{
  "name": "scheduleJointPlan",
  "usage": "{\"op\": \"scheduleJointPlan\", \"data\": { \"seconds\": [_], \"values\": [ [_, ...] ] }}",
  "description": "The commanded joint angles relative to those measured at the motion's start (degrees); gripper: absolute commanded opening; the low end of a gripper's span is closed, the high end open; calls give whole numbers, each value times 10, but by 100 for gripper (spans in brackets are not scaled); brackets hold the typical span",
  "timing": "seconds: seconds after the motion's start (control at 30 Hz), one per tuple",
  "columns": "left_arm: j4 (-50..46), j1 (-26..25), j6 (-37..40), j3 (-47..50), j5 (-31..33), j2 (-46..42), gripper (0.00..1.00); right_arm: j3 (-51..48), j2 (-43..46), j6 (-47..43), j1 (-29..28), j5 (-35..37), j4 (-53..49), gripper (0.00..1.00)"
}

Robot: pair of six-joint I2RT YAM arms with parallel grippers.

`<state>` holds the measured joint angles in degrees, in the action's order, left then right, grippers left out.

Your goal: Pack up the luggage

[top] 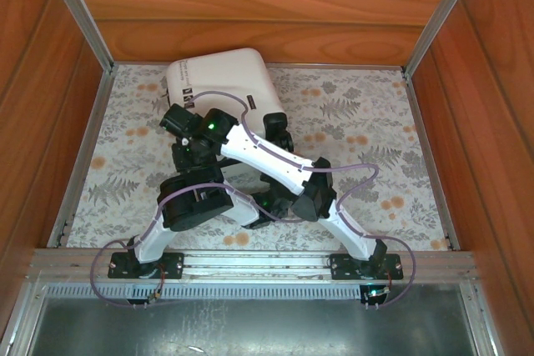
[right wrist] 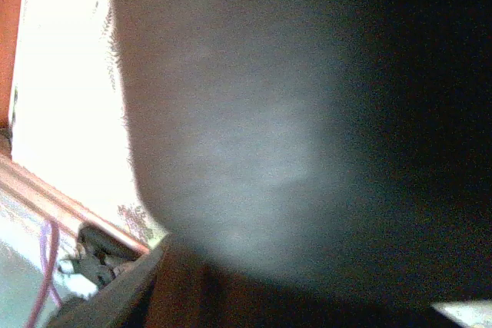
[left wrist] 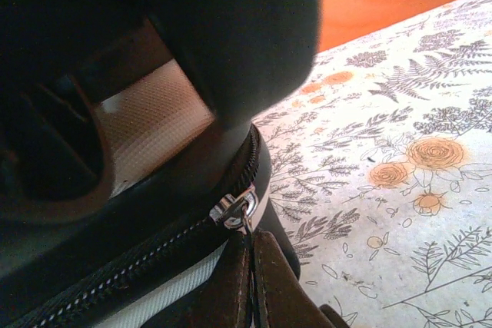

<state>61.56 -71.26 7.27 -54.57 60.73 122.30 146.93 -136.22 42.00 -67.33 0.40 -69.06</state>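
— Wood-panelled walls [top: 250,6] boxed in the table, and a leaf-and-flower cloth [top: 375,122] covered it. What lay toward the left?

— The luggage [top: 224,79] sat left of centre in the upper part of the overhead view, flat on the cloth. It had a smooth white hard shell with rounded corners and small black marks near its left end.

— What stood in the way?

— Both arms crossed over its near edge. The right arm [top: 267,152] stretched leftward, and lilac cables [top: 350,171] looped beside it. The right claw [top: 178,119] sat by the case's lower-left corner. A dark blur blocked its own camera, so I could not tell how its fingers stood.

— And the left claw [left wrist: 250,286]?

— Pressed together on the zipper pull [left wrist: 248,240], which hung from a shiny metal slider [left wrist: 234,211] on black toothed trim [left wrist: 115,286].
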Motion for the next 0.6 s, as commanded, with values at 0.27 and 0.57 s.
{"op": "scheduleJointPlan", "data": {
  "seconds": [0.27,0.57],
  "values": [
    [6,-33,11,28,-201,2,0,-58,189,-130,-32,90,-17,78],
    [23,-34,13,45,-199,-4,0,-98,306,-79,-29,233,-153,83]
  ]
}}
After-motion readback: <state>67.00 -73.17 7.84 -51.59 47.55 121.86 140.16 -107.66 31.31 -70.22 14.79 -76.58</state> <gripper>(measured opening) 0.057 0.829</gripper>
